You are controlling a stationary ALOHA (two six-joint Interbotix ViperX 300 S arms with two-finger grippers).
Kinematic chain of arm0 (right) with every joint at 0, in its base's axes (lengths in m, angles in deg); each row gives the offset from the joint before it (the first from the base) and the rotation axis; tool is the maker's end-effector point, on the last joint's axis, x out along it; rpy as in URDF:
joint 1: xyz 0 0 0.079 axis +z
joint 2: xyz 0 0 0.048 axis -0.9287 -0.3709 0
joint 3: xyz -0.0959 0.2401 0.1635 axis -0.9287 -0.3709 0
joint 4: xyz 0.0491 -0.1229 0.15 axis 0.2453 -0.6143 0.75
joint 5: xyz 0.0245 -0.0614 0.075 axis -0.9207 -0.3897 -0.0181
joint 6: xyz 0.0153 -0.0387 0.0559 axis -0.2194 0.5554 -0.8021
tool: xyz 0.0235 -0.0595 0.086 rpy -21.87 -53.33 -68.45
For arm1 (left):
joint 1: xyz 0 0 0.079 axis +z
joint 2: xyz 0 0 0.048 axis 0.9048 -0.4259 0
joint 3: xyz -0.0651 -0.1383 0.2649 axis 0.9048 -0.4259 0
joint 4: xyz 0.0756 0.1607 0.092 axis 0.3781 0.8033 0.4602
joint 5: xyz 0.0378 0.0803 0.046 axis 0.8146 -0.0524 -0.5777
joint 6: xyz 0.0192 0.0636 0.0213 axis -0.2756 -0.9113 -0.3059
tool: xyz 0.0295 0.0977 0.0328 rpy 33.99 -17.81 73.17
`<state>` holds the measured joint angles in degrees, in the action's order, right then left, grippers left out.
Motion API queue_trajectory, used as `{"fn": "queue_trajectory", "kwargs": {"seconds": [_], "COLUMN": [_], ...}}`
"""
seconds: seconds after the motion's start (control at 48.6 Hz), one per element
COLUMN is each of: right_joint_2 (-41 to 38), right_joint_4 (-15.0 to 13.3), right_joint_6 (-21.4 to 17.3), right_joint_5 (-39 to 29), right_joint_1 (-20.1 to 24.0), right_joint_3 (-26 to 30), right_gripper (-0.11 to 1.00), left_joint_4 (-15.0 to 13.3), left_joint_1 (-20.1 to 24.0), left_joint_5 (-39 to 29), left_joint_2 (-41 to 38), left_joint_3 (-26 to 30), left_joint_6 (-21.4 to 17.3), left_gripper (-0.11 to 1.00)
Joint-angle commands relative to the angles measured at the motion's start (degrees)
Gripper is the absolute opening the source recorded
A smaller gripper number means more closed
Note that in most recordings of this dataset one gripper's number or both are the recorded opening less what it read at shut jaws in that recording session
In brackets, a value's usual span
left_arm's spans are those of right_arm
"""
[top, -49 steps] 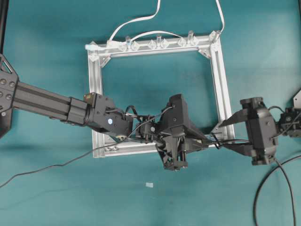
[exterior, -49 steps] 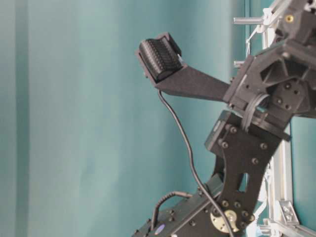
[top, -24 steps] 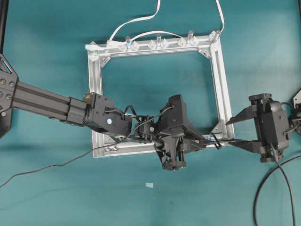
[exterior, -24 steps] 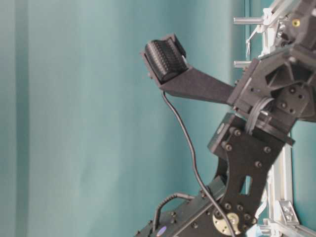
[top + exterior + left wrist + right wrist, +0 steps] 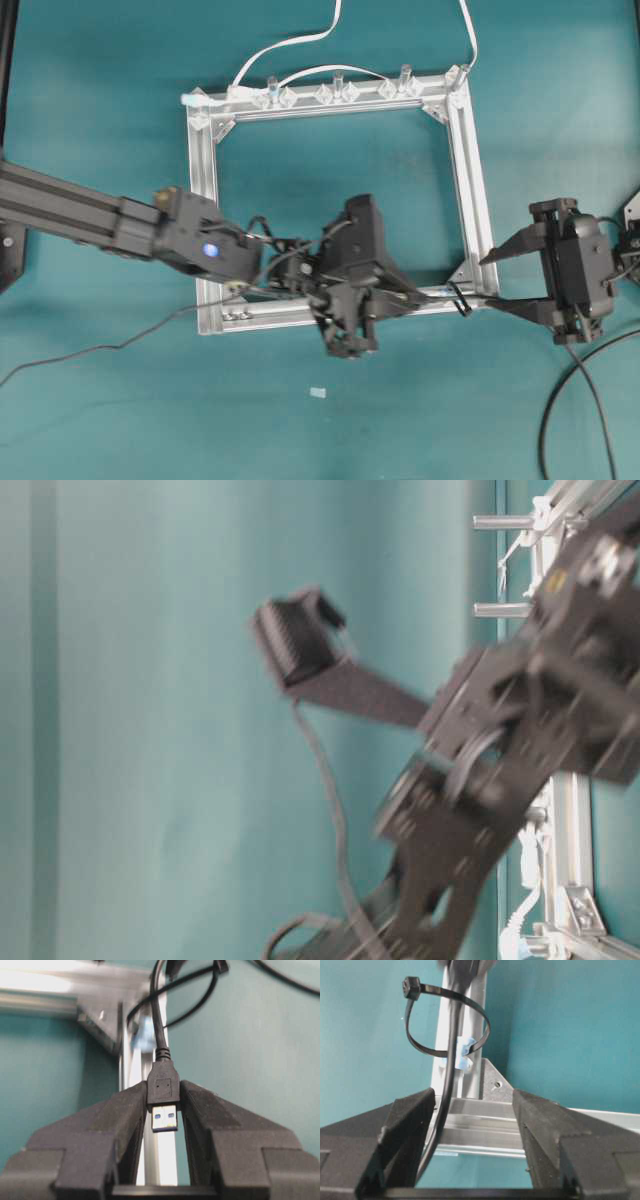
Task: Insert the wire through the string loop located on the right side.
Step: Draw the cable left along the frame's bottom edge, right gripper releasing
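In the left wrist view my left gripper [image 5: 164, 1110] is shut on the dark rectangular plug [image 5: 163, 1087] of the wire [image 5: 159, 1020]. The wire rises from the plug toward the string loop [image 5: 200, 997] at the silver frame [image 5: 131, 1065]. From overhead the left gripper [image 5: 415, 298] lies over the frame's near rail [image 5: 265, 313], just left of the loop [image 5: 460, 297]. My right gripper [image 5: 492, 281] is open just outside that corner. In its wrist view the wire [image 5: 451, 1060] crosses the loop [image 5: 482, 1017] by the bluish mark [image 5: 462, 1052] and runs down beside the left finger [image 5: 405, 1125], untouched.
White cables [image 5: 290, 45] and clear clips [image 5: 335, 92] sit on the frame's far rail. A small white scrap [image 5: 317, 392] lies on the teal table near the front. A thick black robot cord [image 5: 560, 410] curves at the bottom right. The wire's tail [image 5: 100, 350] trails right.
The right gripper drew back to the right, off the frame corner, then stayed still. In the last half second the left arm slid left with the plug, blurring the table-level view.
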<state>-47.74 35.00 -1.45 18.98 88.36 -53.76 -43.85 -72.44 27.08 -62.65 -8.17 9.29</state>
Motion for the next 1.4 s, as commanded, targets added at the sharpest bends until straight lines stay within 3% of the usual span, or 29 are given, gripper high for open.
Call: {"fn": "queue_trajectory", "kwargs": {"seconds": [0.0,0.288,0.576,0.987,1.378], "right_joint_2": [0.1,-2.3,-3.6,-3.6,-3.6], "right_joint_4": [0.1,0.1,0.1,0.1,0.1], "right_joint_6": [-0.1,0.0,0.0,0.0,0.0], "right_joint_5": [1.1,1.7,1.7,2.1,2.8], "right_joint_1": [0.1,0.0,0.1,0.0,0.0], "right_joint_3": [1.1,1.8,2.6,2.3,2.1], "right_gripper": [0.72,0.72,0.72,0.72,0.72], "left_joint_4": [0.2,-0.2,-0.2,-0.3,-0.3], "left_joint_1": [0.1,-1.3,-2.7,-6.3,-8.3], "left_joint_5": [-2.5,-7.4,-12.2,-27.8,-28.8], "left_joint_2": [5.6,16.4,25.8,35.8,38.6], "left_joint_3": [-2.4,-14.7,-24.0,-30.0,-35.2], "left_joint_6": [-0.3,0.9,5.3,12.2,15.6], "left_gripper": [0.23,0.23,0.23,0.23,0.23]}}
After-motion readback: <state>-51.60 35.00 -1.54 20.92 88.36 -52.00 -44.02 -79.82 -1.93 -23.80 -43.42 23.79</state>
